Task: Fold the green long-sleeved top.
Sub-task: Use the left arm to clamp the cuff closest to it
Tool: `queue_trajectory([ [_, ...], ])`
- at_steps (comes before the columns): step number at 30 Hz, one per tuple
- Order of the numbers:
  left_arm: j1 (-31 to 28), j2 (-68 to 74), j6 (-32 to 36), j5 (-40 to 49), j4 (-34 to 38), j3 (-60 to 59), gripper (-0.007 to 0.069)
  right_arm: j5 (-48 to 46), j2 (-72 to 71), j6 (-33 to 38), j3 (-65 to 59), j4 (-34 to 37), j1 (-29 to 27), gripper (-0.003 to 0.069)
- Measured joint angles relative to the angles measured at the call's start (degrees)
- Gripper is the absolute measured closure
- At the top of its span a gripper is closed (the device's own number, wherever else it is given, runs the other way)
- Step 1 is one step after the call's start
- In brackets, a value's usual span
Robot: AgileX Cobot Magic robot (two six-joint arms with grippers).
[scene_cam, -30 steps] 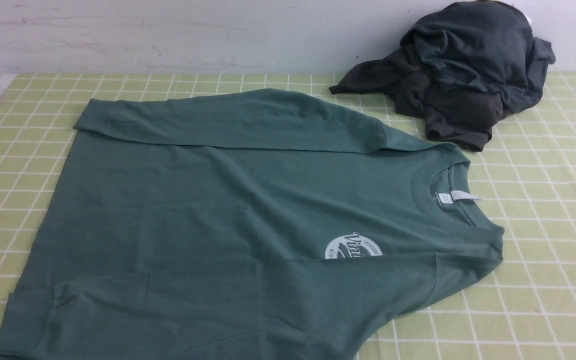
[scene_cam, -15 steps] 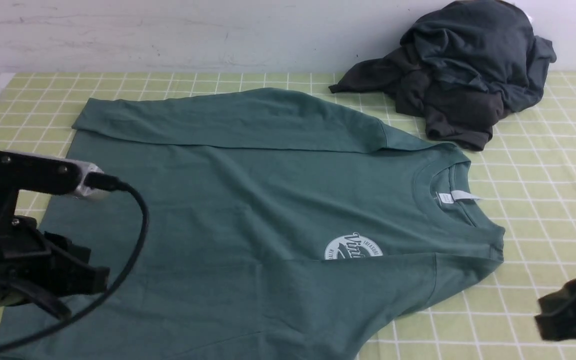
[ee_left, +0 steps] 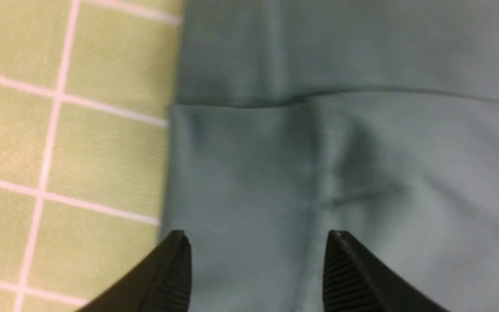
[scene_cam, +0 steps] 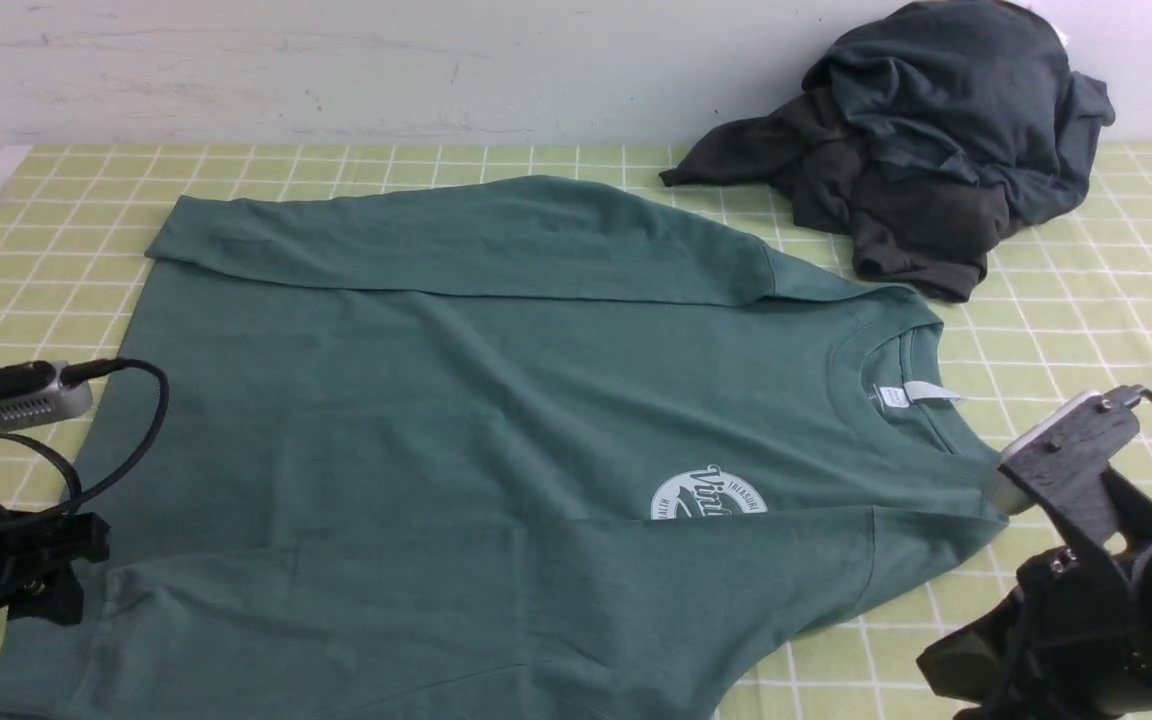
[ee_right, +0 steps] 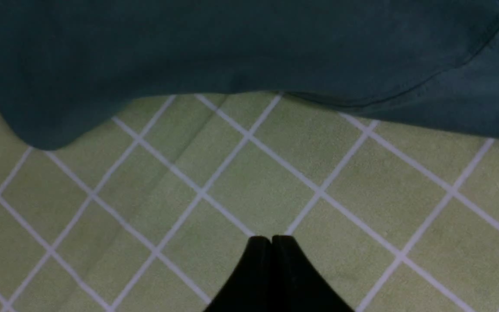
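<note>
Fingers (ee_left: 173, 273) of left gripper (ee_left: 256, 242): black, ridged pads, spread wide, gripping nothing; poised over ribbed cuff (ee_left: 236, 173) of the near sleeve. Large muted teal-green cotton long-sleeved top (scene_cam: 456, 400): flat on yellow-green checked tablecloth (scene_cam: 1086, 300), neck rightward, both sleeves folded across the body. Round white chest logo (scene_cam: 706, 495): half under near sleeve. White neck label (scene_cam: 911, 392): inside collar. Heap of charcoal and deep-green garments (scene_cam: 936, 130): far right, just beyond the collar. Right gripper (ee_right: 271, 242): fingertips pressed together, empty, above bare tablecloth just beside the top's shoulder.
</note>
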State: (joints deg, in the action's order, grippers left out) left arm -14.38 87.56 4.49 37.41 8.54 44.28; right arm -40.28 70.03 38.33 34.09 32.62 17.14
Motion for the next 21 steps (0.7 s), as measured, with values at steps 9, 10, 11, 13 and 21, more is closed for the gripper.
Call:
queue_trajectory([
  [9,-1.57,7.4,0.0,-3.61,-0.07,2.1,0.0248,-0.25,0.0,0.56,0.0,2.23,0.0,0.0669],
  [10,-1.57,7.4,0.0,-3.81,-0.07,2.12,0.0251,-0.25,0.0,0.55,0.0,2.23,0.0,0.0669],
  [11,-1.57,7.64,0.0,-4.79,-0.07,2.12,0.0279,-0.25,0.0,0.62,0.0,2.23,0.0,0.0669],
  [13,-1.57,7.75,0.0,-5.14,-0.07,2.18,0.0351,-0.25,0.0,0.62,0.0,2.23,0.0,0.0669],
  [21,0.55,5.57,0.02,-5.08,-0.34,2.23,0.0613,-0.25,0.0,0.64,0.0,2.27,0.0,0.0669],
])
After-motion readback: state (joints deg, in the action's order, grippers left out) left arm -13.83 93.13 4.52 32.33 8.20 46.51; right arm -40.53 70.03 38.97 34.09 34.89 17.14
